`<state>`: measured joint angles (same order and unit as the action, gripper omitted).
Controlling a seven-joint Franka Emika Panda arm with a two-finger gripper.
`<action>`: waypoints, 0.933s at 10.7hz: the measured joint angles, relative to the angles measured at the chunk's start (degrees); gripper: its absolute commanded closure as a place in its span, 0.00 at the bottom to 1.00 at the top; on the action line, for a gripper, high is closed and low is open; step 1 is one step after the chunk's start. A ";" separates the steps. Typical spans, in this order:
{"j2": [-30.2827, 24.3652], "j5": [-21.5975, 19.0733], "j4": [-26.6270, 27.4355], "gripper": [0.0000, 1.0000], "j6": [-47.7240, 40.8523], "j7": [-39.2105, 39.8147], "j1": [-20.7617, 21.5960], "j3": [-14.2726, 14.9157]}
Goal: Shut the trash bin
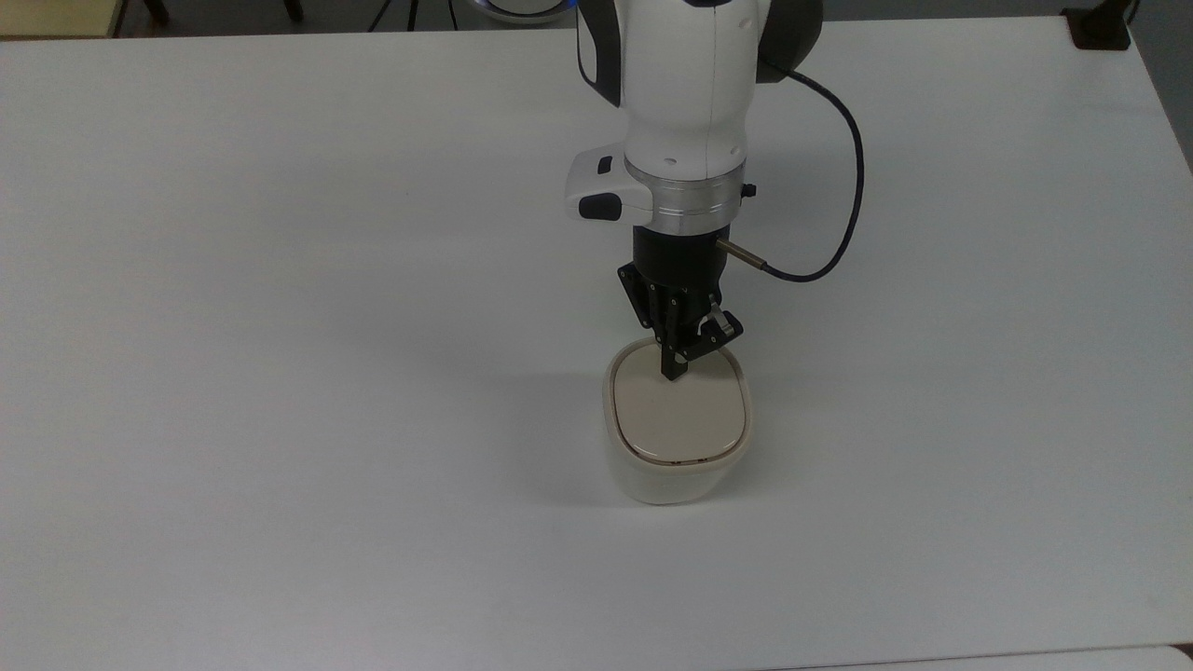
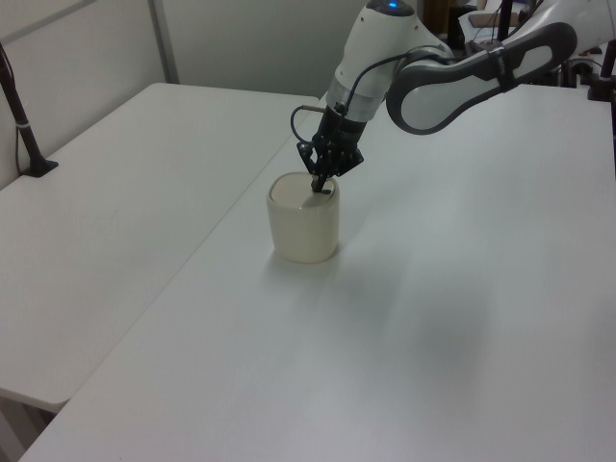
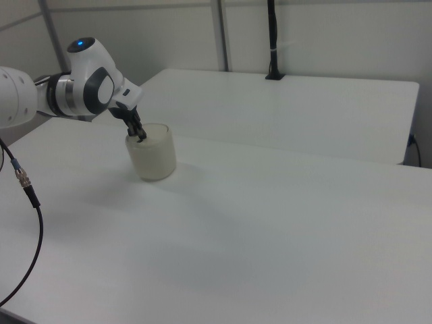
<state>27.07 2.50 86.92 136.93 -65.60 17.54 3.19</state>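
The trash bin (image 1: 676,480) is a small cream-white tub standing near the middle of the white table. Its beige lid (image 1: 678,419) lies flat inside the rim. My gripper (image 1: 672,370) points down at a slant with its fingers shut together, and the black tip touches the lid's far edge in the top view. Seen from the left view, the gripper (image 2: 321,186) rests on the top of the bin (image 2: 304,231) at its far side. In the right view the gripper (image 3: 140,137) meets the bin (image 3: 154,160) at the top's left side.
A black cable (image 1: 853,186) loops off the wrist on the top view's right. A black clamp post (image 2: 24,125) stands at the left view's left table edge. The same post (image 3: 271,40) rises at the back in the right view. A seam (image 2: 231,207) joins two tables.
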 measured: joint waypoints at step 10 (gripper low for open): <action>-16.13 -0.63 -0.10 0.00 -26.99 12.88 -4.73 -0.10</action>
<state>10.94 1.87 86.82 109.94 -52.72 12.81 3.09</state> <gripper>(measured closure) 0.833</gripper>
